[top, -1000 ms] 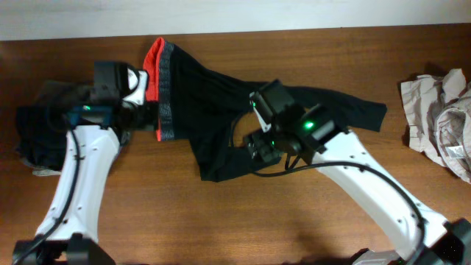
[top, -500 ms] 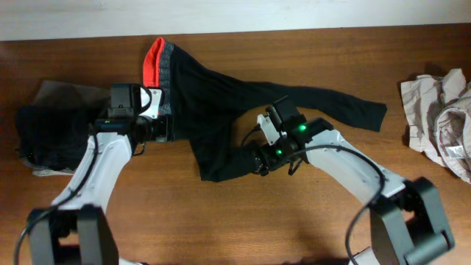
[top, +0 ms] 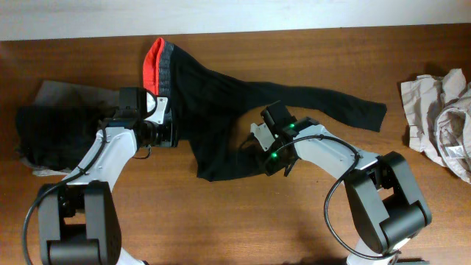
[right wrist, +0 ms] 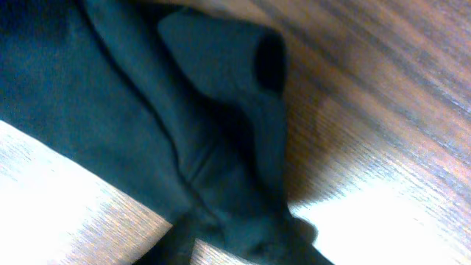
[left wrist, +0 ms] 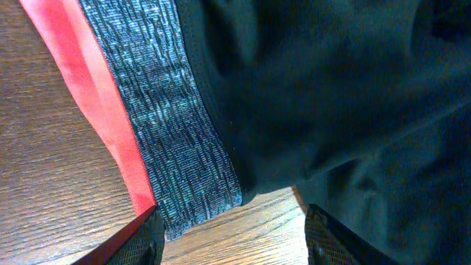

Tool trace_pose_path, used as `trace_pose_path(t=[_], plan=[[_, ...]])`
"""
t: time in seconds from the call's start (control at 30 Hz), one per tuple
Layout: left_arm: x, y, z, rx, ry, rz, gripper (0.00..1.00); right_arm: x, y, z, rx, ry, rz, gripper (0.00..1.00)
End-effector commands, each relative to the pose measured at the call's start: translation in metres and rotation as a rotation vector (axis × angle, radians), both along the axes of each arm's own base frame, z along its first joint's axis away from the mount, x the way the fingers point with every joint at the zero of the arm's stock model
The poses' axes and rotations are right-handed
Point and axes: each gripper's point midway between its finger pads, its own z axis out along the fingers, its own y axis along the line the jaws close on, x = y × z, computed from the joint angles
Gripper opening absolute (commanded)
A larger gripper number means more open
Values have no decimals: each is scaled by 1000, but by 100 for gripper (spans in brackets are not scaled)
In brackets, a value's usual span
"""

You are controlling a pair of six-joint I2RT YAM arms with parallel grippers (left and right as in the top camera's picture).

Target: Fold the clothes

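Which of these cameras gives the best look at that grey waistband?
Left wrist: the grey waistband is close up, with its weave and red lining sharp. Overhead shows it small, partly behind the left arm. Right wrist shows only black fabric.

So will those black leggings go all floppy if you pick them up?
Probably floppy: the leggings lie creased and twisted flat on the table. Lifted by the waistband, the rest would likely dangle and drag. They look thin, so probably light.
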Motion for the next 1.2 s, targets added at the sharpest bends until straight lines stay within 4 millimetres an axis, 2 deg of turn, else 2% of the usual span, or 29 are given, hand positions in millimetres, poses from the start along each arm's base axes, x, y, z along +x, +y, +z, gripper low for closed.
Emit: trace_pose_path(t=[0.0,0.1,0.2,0.3,0.4,0.5,0.6,0.7,0.73,0.8,0.9,0.97,1.07,1.17], plan=[[-3,-3,-3,-20,14,-9,61,-5,-11,3,-49,40,-89,4],[-3,-3,-3,-20,14,-9,61,2,-52,23,-271,-2,-284,4],[-3,-3,-3,-20,14,-9,61,3,-97,64,-493,-77,-442,4],[-3,-3,-3,-20,14,-9,61,3,-124,103,-598,-143,-525,4],[-3,-3,-3,-20,14,-9,61,-3,-160,139,-705,-185,-680,4],[-3,-3,-3,-19,14,-9,61,-9,-194,161,-750,-169,-811,4],[-3,-3,-3,-14,13,-14,61,-15,-221,165,-764,-117,-897,4],[-4,-2,-4,-9,14,-12,61,-29,-250,166,-799,-44,-979,4],[-4,-1,-4,-7,16,-11,61,-39,-270,166,-816,5,-1045,4],[-4,-1,-4,-7,15,-11,60,-47,-281,164,-795,55,-1116,4],[-4,-6,-2,-33,17,-21,57,-53,-287,160,-747,113,-1161,4],[-8,-21,2,-113,21,-60,57,-54,-288,160,-746,116,-1155,4],[-19,-45,7,-200,33,-171,59,-52,-285,160,-744,109,-1147,4],[-31,-59,5,-197,60,-237,65,-49,-282,159,-742,100,-1137,4]])
